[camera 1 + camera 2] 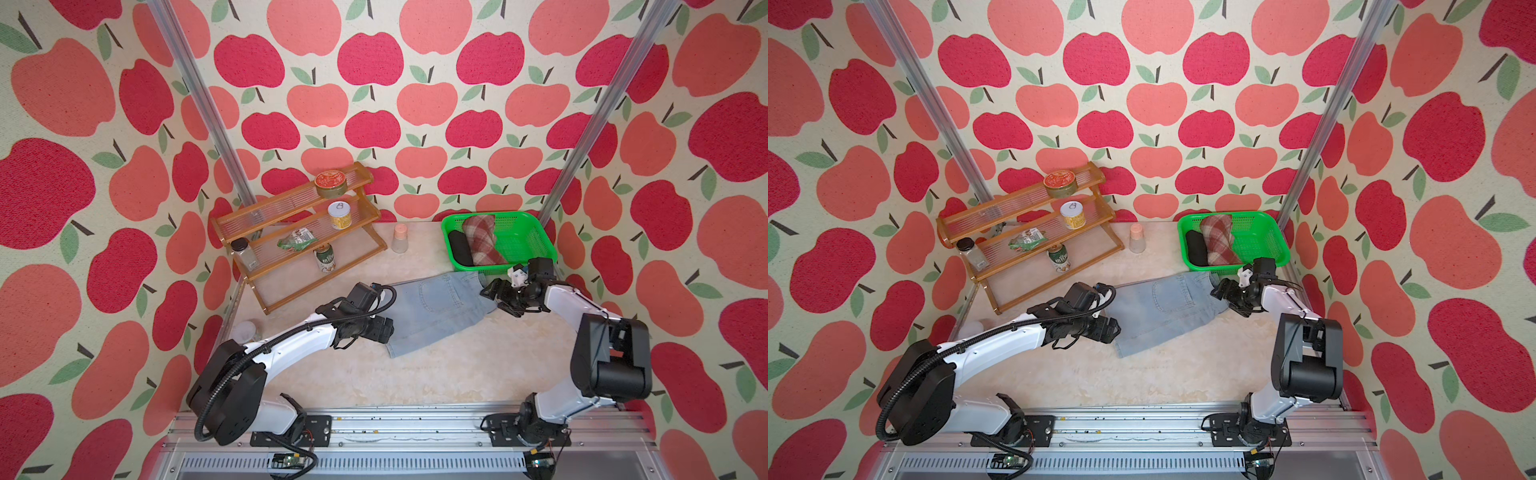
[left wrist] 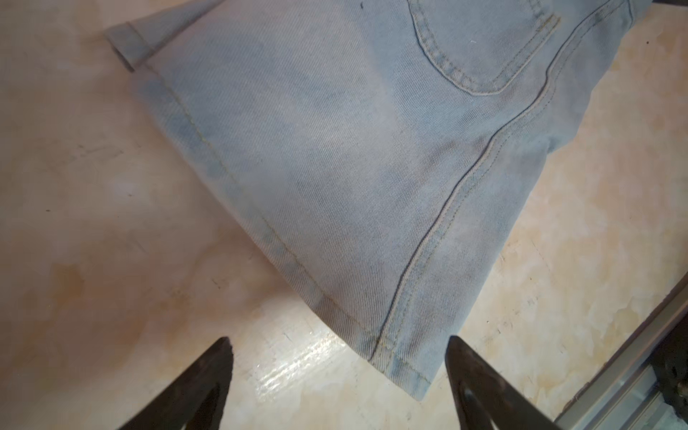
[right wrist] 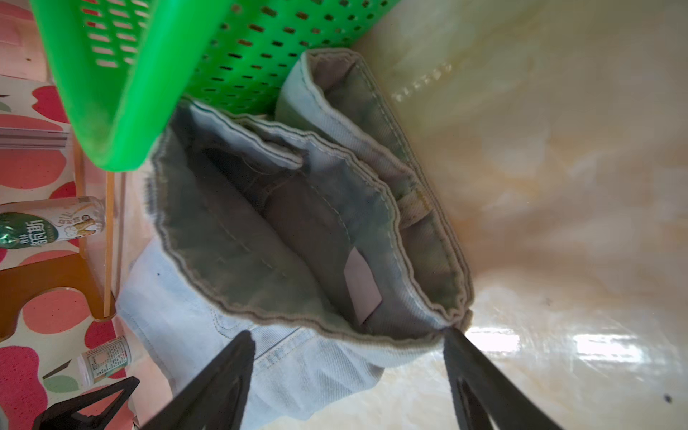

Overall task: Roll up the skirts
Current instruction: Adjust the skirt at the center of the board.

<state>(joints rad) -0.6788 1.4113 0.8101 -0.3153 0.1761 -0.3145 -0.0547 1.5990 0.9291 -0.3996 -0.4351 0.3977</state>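
Denim skirt (image 1: pixel 436 311) lay flat mid-table, waistband against the green basket (image 1: pixel 528 220). Inside it, black skirt (image 1: pixel 459 248) and plaid skirt (image 1: pixel 482 241) lay bundled side by side. Wooden rack (image 1: pixel 299 286) with cans stood far left. Left gripper (image 2: pixel 337 342) hung spread and empty over the hem corner. Right gripper (image 3: pixel 348 335) was spread and empty at the waistband.

Denim skirt (image 1: pixel 436 309) edge beneath left arm (image 1: pixel 291 338)
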